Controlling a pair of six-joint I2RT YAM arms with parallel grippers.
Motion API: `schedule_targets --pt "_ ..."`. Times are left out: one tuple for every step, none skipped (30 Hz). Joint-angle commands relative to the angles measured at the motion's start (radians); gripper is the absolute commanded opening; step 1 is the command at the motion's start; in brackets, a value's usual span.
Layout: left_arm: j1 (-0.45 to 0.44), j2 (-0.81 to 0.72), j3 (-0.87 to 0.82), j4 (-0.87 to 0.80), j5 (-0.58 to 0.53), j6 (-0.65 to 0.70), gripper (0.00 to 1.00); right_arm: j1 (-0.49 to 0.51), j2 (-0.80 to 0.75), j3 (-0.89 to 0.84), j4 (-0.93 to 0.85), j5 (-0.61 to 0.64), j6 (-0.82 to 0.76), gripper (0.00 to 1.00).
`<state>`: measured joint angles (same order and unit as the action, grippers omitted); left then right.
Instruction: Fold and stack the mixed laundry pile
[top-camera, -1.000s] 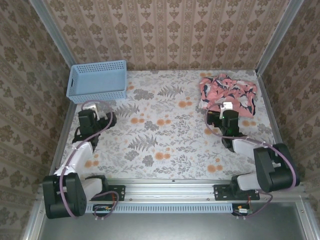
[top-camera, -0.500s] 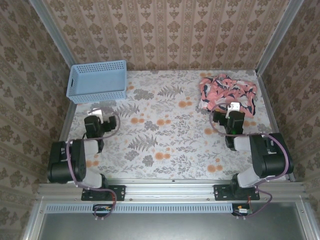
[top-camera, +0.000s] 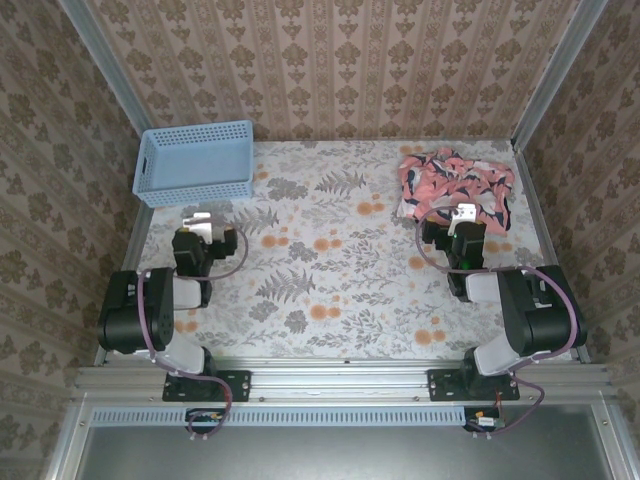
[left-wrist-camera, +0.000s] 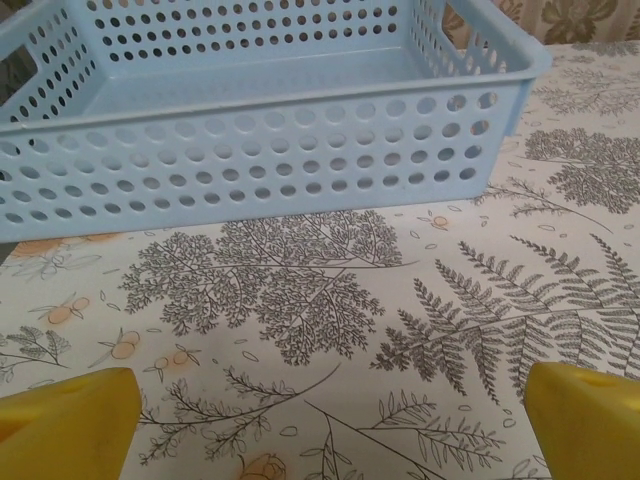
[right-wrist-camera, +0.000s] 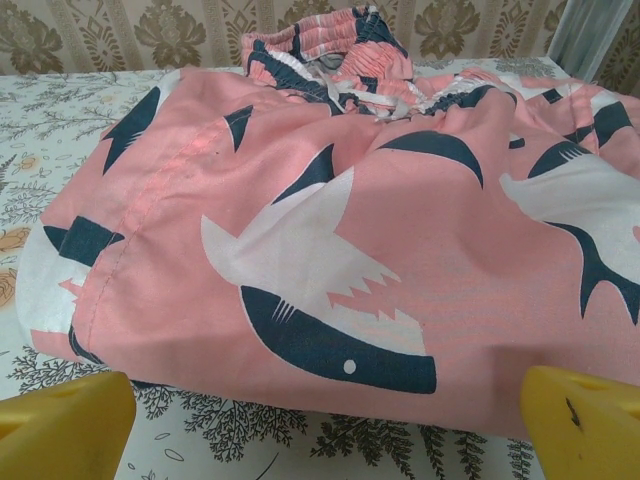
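Pictured: right pincer (right-wrist-camera: 322, 425), spread wide and empty, low over the counter (right-wrist-camera: 40, 130), with the near hem of the pink shark-print shorts (right-wrist-camera: 330, 230) heaped just ahead of its fingertips. Same at the left pincer (left-wrist-camera: 325, 425): spread, holding nothing, blue basket (left-wrist-camera: 250, 150) just ahead. From above, shorts (top-camera: 455, 180) bunched just beyond the right pincer (top-camera: 458, 215), well apart from the left pincer (top-camera: 200, 225).

Best done, by the look of it, by sliding one finger under the hem, pinching a single layer near a corner, then dragging onto open counter to flatten before any fold. Risk: catching both layers, or snagging the gathered waistband at the far side.
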<state>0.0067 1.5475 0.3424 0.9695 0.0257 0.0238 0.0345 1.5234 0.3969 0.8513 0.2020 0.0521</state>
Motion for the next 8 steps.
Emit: schedule_targets --pt "-0.009 -0.008 0.013 -0.015 -0.013 0.025 1.0 0.002 0.009 0.0 0.028 -0.006 0.008 1.0" --pt "-0.009 -0.008 0.013 -0.015 -0.013 0.025 1.0 0.003 0.009 0.0 0.026 -0.007 0.008 1.0" --pt "-0.009 -0.009 0.014 -0.015 -0.013 0.025 1.0 0.002 0.01 0.002 0.024 -0.007 0.008 1.0" --pt "-0.011 -0.008 0.013 -0.015 -0.015 0.025 1.0 0.002 0.012 0.005 0.021 -0.009 0.008 1.0" --pt "-0.011 -0.008 0.013 -0.016 -0.015 0.025 1.0 0.002 0.01 0.002 0.023 -0.01 0.008 1.0" --pt "-0.011 -0.009 0.015 -0.017 -0.015 0.025 1.0 0.001 0.008 -0.001 0.026 -0.012 0.008 1.0" --pt "-0.01 -0.008 0.014 -0.017 -0.016 0.024 1.0 0.002 0.006 -0.007 0.036 -0.009 0.006 1.0" --pt "-0.011 -0.008 0.014 -0.017 -0.016 0.025 1.0 0.002 0.008 -0.002 0.029 -0.012 0.006 1.0"
